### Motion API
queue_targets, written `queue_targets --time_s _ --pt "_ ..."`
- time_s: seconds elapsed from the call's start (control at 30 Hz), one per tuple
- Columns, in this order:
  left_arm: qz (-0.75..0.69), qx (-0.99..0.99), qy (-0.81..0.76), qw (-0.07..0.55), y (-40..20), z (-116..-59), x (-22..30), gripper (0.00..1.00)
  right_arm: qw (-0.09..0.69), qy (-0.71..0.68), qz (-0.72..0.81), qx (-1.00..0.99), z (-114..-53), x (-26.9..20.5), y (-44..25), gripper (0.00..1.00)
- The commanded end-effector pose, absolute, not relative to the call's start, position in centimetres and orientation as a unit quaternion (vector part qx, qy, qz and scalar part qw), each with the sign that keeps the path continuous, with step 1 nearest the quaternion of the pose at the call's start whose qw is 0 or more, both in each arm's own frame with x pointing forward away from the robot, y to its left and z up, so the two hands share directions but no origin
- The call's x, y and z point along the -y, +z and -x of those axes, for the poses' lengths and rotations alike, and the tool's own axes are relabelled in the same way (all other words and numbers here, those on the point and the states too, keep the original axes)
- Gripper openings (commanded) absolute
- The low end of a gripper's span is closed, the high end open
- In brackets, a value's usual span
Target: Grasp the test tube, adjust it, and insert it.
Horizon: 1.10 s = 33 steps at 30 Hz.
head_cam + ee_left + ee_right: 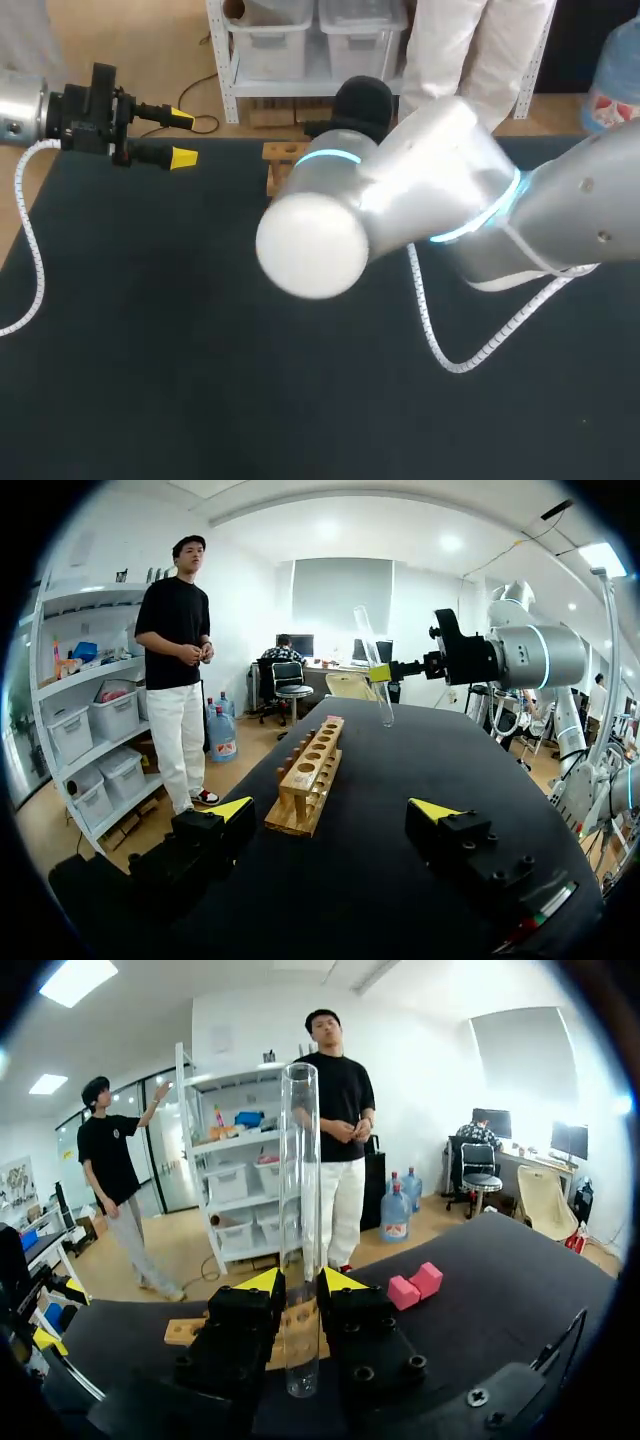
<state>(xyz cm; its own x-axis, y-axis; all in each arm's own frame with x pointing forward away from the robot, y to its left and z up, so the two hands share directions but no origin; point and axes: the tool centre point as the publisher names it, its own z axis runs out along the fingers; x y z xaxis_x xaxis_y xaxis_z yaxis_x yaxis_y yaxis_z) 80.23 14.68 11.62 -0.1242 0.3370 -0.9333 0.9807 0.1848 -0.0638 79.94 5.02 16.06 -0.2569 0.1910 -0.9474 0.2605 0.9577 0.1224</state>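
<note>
Test tube [300, 1220] was clamped in right gripper [297, 1282] near rack [308, 773], left gripper [182, 137], jaws apart, sat at bench [150, 350] edge, well clear.

One test tube [299, 1230], one wooden rack [308, 775], two pink blocks [403, 1292] [430, 1278], two pincers [182, 137] [300, 1282].

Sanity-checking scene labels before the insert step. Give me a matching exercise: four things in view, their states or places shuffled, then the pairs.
Things:
1. clear glass test tube
2. light wooden rack with round holes
3. left gripper
4. two pink blocks

States or places:
A. open, nothing between its fingers
B. side by side on the black table
C. upright, clamped by the right gripper
D. ahead of the left gripper, visible holes empty

Pairs: 1-C, 2-D, 3-A, 4-B.
</note>
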Motion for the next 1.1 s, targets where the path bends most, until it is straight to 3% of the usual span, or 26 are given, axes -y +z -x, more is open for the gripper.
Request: queue_targets --time_s 0.03,0.63,1.1 --pt "-0.511 -0.644 -0.382 0.422 11.6 -80.1 -14.7 1.0 0.645 -0.042 -0.137 -0.751 -80.5 -4.9 15.7 0.0" --pt "-0.511 -0.644 -0.382 0.422 11.6 -80.1 -14.7 1.0 0.685 -0.032 -0.126 -0.717 -83.0 -2.0 15.5 0.0" --pt "-0.511 -0.644 -0.382 0.422 11.6 -80.1 -14.7 1.0 0.699 -0.007 -0.101 -0.708 -85.9 -2.4 15.0 0.0"
